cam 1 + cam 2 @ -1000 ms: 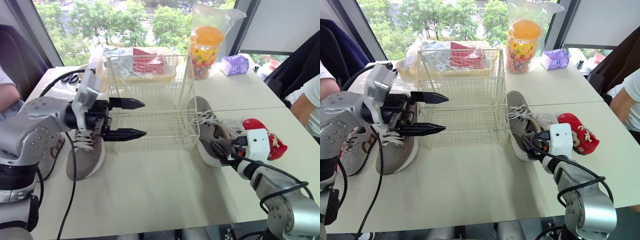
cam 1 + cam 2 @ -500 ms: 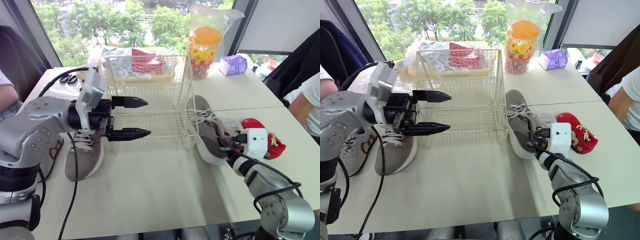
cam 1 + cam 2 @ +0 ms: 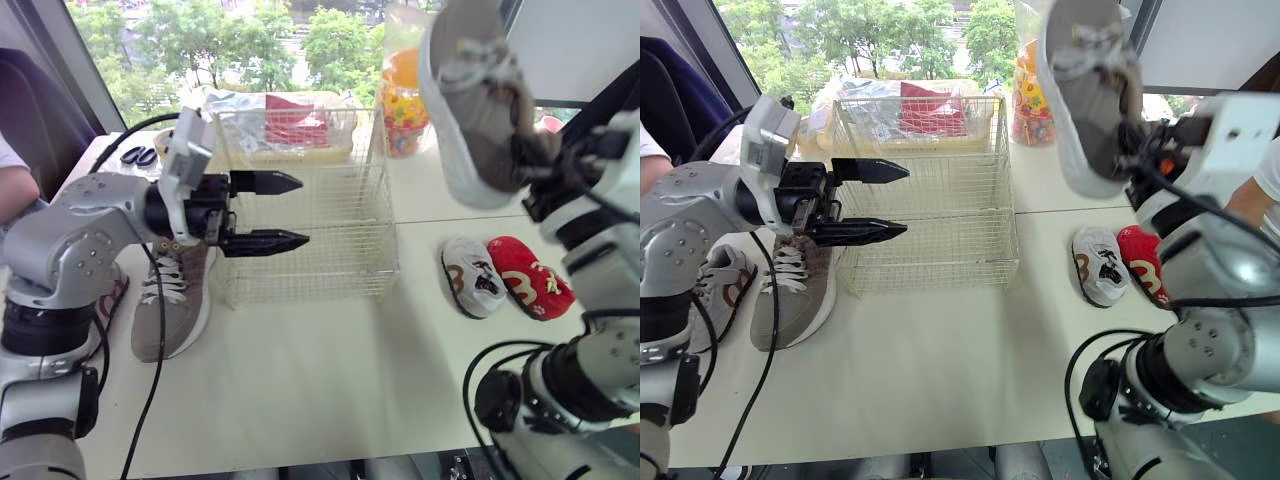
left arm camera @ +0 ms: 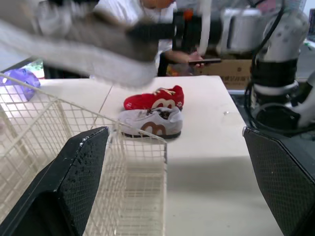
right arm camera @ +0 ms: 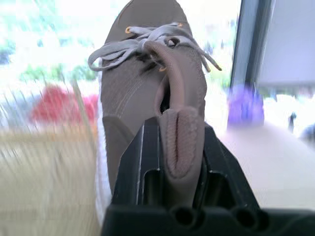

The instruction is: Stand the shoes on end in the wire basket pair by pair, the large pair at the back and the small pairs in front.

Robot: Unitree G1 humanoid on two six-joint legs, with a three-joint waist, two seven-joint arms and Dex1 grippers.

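I am holding the large grey shoe (image 3: 470, 100) high in the upper right of the head view, the right gripper (image 5: 179, 147) pinching its heel, while the left gripper (image 3: 300, 210) is hovering with fingers spread wide by the front left of the wire basket (image 3: 310, 270). Nothing is standing in the basket, so I judge the task barely begun. The matching grey shoe (image 3: 170, 310) is lying on the table (image 3: 320, 380) at centre left, and the small grey shoe (image 3: 472, 278) and small red shoe (image 3: 528, 288) are waiting at centre right.
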